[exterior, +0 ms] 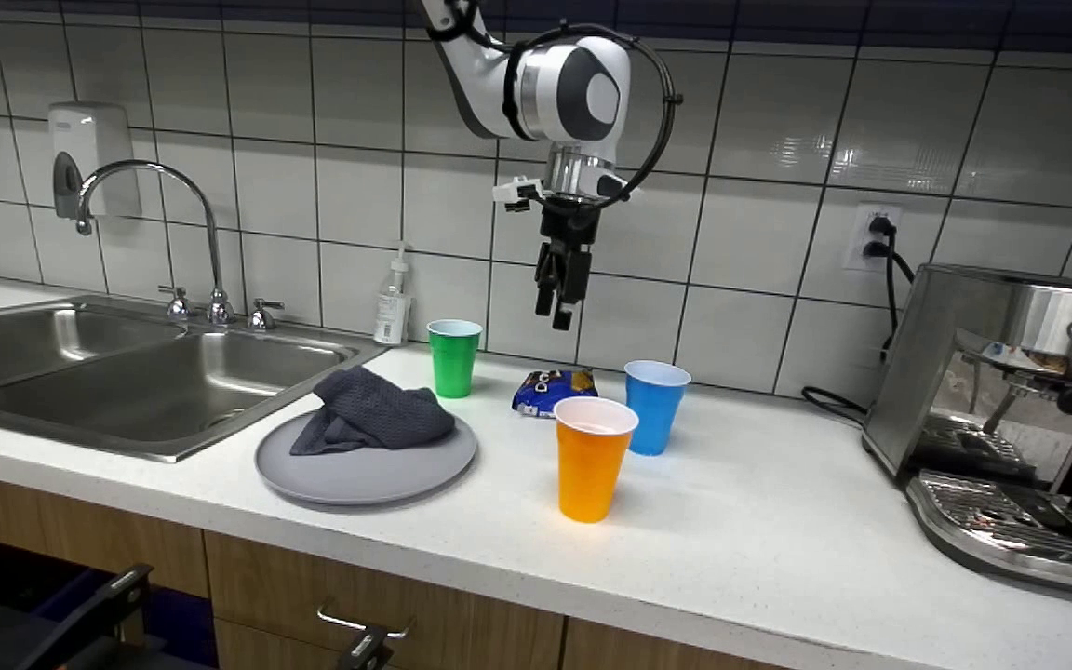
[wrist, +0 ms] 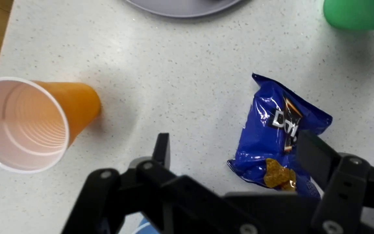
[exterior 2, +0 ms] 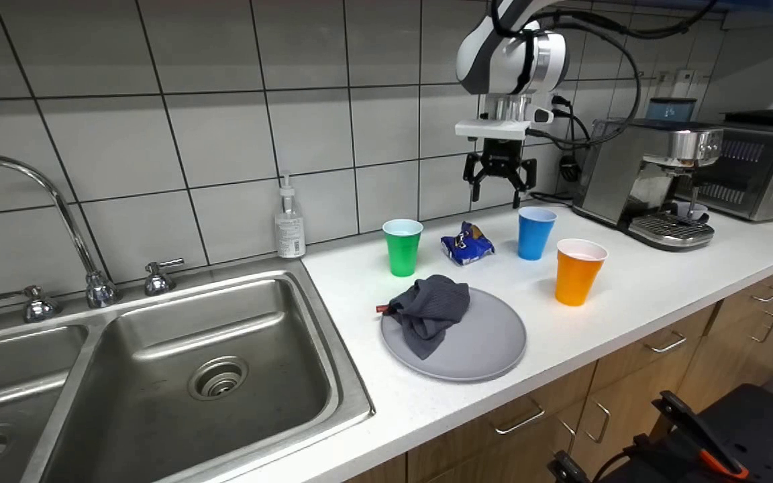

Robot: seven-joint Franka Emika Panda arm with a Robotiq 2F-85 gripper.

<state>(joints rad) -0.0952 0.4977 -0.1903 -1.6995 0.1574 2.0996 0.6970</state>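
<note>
My gripper hangs above the counter, spread wide and holding nothing. In the wrist view, taking the gap between its tips as the clock's centre, the chip bag lies on the counter toward 3 o'clock, and the finger on that side hides part of it. That offset is my worry: going straight down, I might press that tip into the bag and crush it, and a lopsided close could catch only shiny film and slip. The blue cup, barely showing past the gripper at 8 o'clock, looks light, so a low sideways drift could tip it before I noticed. The orange cup at 9 and the green cup past 1 stand farther off and seem less at risk.
</note>
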